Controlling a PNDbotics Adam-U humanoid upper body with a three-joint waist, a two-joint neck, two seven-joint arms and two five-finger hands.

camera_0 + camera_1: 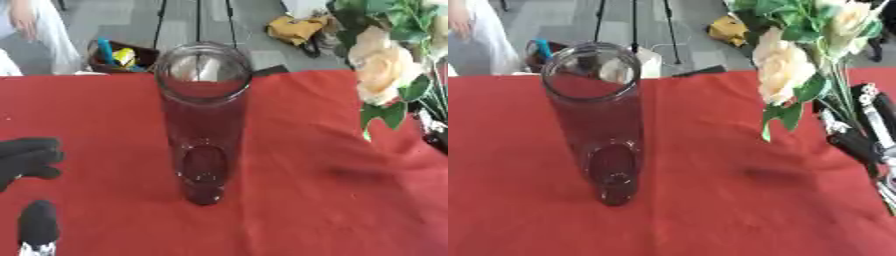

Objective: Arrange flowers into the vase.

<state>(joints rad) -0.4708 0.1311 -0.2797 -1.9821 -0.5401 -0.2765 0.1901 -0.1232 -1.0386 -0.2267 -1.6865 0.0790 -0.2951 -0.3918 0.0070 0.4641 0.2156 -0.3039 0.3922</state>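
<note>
A tall clear glass vase (203,125) stands upright in the middle of the red tablecloth (306,200), with nothing in it. At the right, a bunch of cream roses (785,70) with green leaves is held up above the cloth, its stems running down into my right hand (859,142), whose fingers are curled round them. The blooms hang to the right of the vase's mouth, apart from it. My left hand (26,157) is held above the cloth at the lower left, black fingers curled loosely, holding nothing.
Beyond the table's far edge lie a dark box with blue and yellow items (118,57), tripod legs (197,22) and a yellow bag (293,27) on the floor. A person in white (35,35) stands at the far left.
</note>
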